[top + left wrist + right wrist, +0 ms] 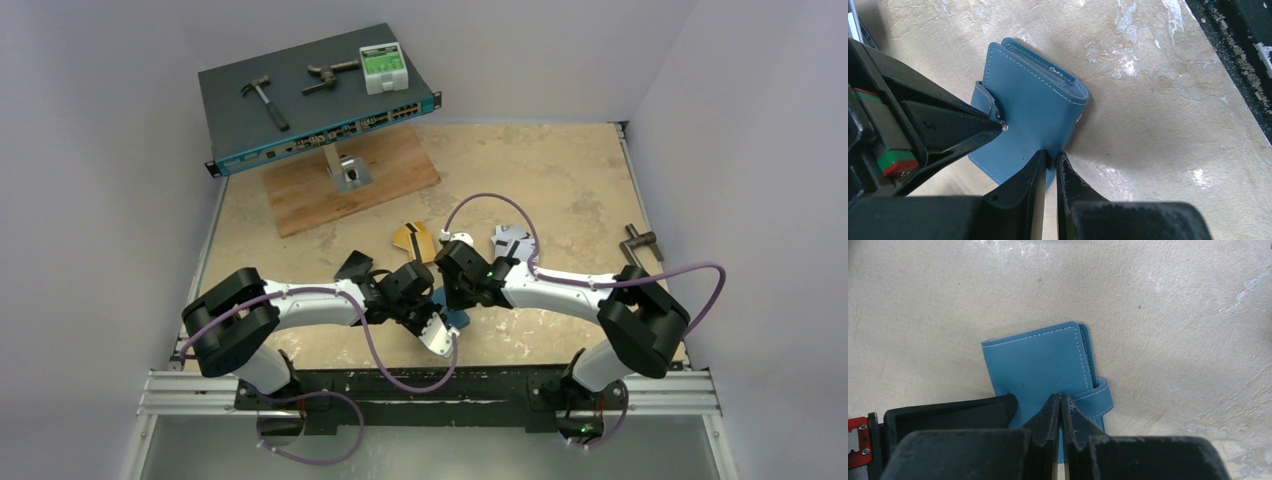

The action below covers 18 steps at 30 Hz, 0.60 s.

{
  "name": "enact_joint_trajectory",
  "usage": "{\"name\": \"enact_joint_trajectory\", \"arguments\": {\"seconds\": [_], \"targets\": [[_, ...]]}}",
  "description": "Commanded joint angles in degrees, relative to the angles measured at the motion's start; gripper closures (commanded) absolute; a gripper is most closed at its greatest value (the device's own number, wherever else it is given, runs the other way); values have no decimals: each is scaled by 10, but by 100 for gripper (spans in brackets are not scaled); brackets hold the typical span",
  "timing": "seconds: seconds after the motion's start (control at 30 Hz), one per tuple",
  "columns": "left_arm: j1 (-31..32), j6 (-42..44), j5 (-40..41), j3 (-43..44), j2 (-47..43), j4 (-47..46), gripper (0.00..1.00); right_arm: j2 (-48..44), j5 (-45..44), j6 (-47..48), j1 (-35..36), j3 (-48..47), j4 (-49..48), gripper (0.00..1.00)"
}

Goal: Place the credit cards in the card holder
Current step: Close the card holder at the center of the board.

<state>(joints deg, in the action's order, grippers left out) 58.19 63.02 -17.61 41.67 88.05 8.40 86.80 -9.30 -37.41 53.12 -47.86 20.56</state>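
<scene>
At the near edge of the table (560, 190), the two arms reached inward from their bases and met just ahead of the mounting rail. The card holder (1038, 95) lay flat and folded shut on the beige surface right beneath the two wrists, its strap (1100, 395) wrapped round the open side. The left gripper (1050, 162) had its jaws drawn almost together, pinching the corner of the card holder's cover nearest to it, with a sliver of teal showing between the fingers. The right gripper (1059, 407) came in from the opposite side. Its jaws were clenched tight on nothing, and the joined tips pressed against the holder beside the strap, right at the small silver snap (1004, 126).

A little farther out, two groups of overlapping credit cards lay on the table, apart from the holder. They were gold-orange cards (412, 240) with a dark stripe, and to their right silver-grey cards (513, 240), partly hidden by the right arm's cable. Near the right wall rested a metal tool (638, 243).

Farther back on the left, a wooden board (300, 195) carried a stand holding a tilted network switch (230, 100). A hammer (265, 100), a dark clamp-like tool (328, 76) and a white and green box (384, 67) lay on top of it.
</scene>
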Motion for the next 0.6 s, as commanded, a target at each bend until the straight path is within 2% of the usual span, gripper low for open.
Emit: {"name": "enact_joint_trajectory", "arguments": {"seconds": [0.0, 0.57], "targets": [[-4, -8, -17, 5, -7, 18, 100, -10, 2, -19, -1, 6, -25, 100], [-4, -7, -15, 0, -9, 13, 100, -4, 4, -28, -3, 15, -29, 100]]}}
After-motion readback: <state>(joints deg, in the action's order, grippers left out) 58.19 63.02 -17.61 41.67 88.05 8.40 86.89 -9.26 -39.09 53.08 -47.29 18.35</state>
